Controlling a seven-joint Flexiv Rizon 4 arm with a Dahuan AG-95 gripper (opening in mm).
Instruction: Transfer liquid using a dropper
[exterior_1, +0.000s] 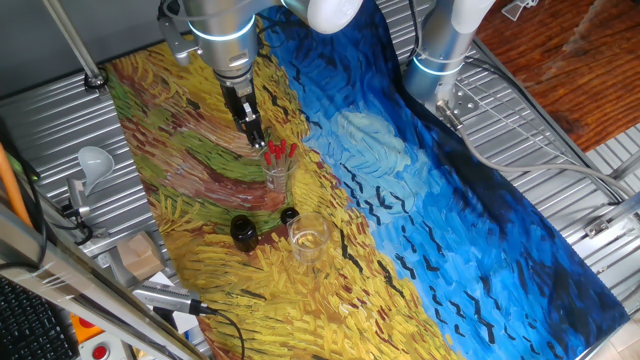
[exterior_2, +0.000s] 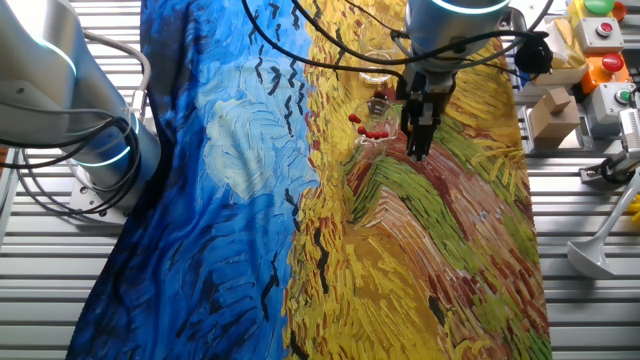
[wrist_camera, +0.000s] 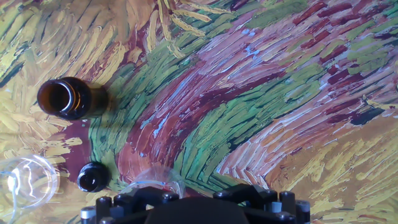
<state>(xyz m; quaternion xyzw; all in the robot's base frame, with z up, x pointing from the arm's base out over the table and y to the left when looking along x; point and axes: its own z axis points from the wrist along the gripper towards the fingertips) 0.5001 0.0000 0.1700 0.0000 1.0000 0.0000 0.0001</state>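
Several droppers with red bulbs stand in a clear glass; in the other fixed view the droppers show as red dots. My gripper hangs just left of that glass, fingers pointing down, a narrow gap between them and nothing in it. From the other side my gripper sits right beside the glass. An open brown bottle and an empty glass stand nearer the front. The hand view shows the bottle from above, and the fingertips show at the bottom edge.
A small black cap lies between the bottle and the empty glass; the cap also shows in the hand view beside the empty glass's rim. A painted cloth covers the table. A second arm's base stands behind.
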